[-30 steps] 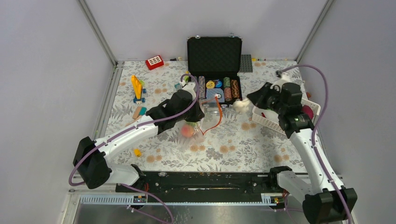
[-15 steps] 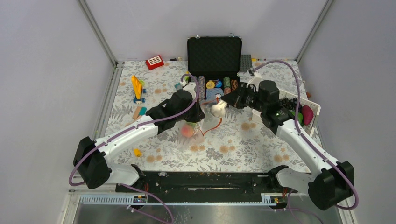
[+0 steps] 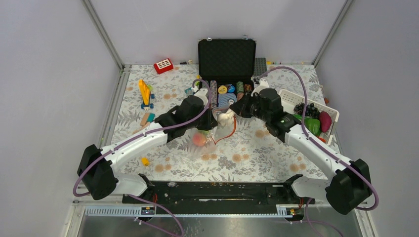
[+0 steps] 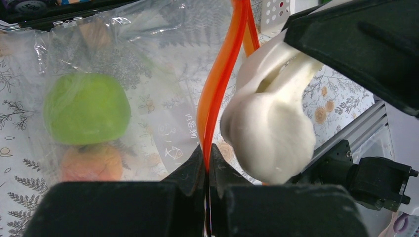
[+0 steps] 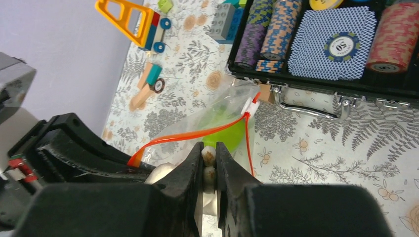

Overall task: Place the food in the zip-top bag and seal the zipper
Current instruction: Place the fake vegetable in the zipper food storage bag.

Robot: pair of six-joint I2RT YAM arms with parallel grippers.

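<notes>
I work on a flowery table (image 3: 276, 148), with a black case (image 3: 227, 54) of poker chips at the back. A white basket (image 3: 291, 95) sits on my right side, and more toy food lies in it: a green one (image 3: 312, 126), a pink one (image 3: 325, 121) and some dark grapes (image 3: 302, 107). The zip-top bag (image 4: 123, 54) hangs in the middle, just in front of the case. My left gripper (image 4: 207, 154) holds it up, pinched tight on the zipper (image 4: 221, 84), the orange-red strip along its mouth. Inside the bag a green toy fruit (image 4: 86, 108) sits on top of an orange one (image 4: 91, 162). My right gripper (image 5: 209, 148) is squeezed tight on a white toy garlic (image 4: 269, 131). The garlic is right at the mouth, just beside the strip, and as far as I can tell it is not inside yet. So I think I am in the middle of filling the bag. Next, my right arm should push the garlic past the strip and into the gap, then let go so it drops down to the others. My left fingers must not slip, or the mouth will flop shut. The gap looks thin and the garlic is fat, so it may bump the strip. Closing the zipper comes later, after the basket food.
</notes>
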